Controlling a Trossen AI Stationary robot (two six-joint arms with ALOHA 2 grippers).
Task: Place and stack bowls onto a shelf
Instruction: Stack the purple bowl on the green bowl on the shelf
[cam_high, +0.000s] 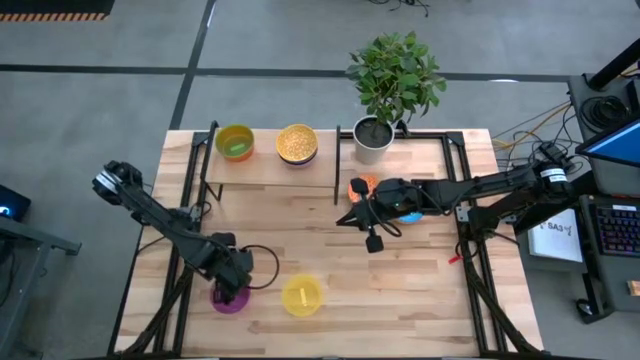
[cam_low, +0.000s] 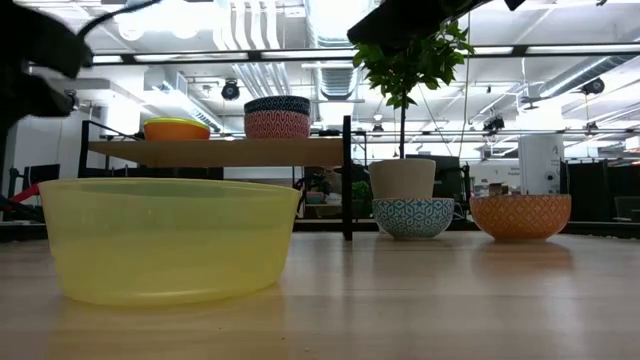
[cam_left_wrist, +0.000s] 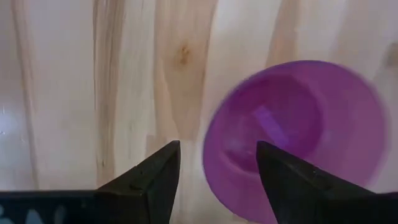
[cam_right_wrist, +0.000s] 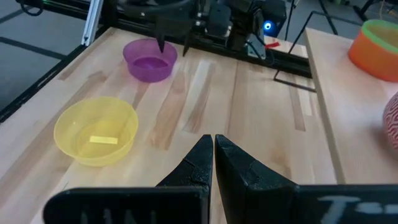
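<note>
While two small stacks of bowls already sit on the shelf (cam_high: 270, 172), four wait on the table. The left gripper (cam_high: 231, 287) hangs open above the purple bowl (cam_high: 229, 298); the right gripper (cam_high: 372, 240) is closed, empty, mid-table.

Purple bowl (cam_left_wrist: 295, 134), yellow bowl (cam_right_wrist: 95, 129) (translucent), blue-patterned bowl (cam_low: 413, 217), patterned orange bowl (cam_low: 520, 215).

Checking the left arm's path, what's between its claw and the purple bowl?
Nothing. In the left wrist view the open left claw hangs directly over the purple bowl's rim, with only bare tabletop beside it.
</note>
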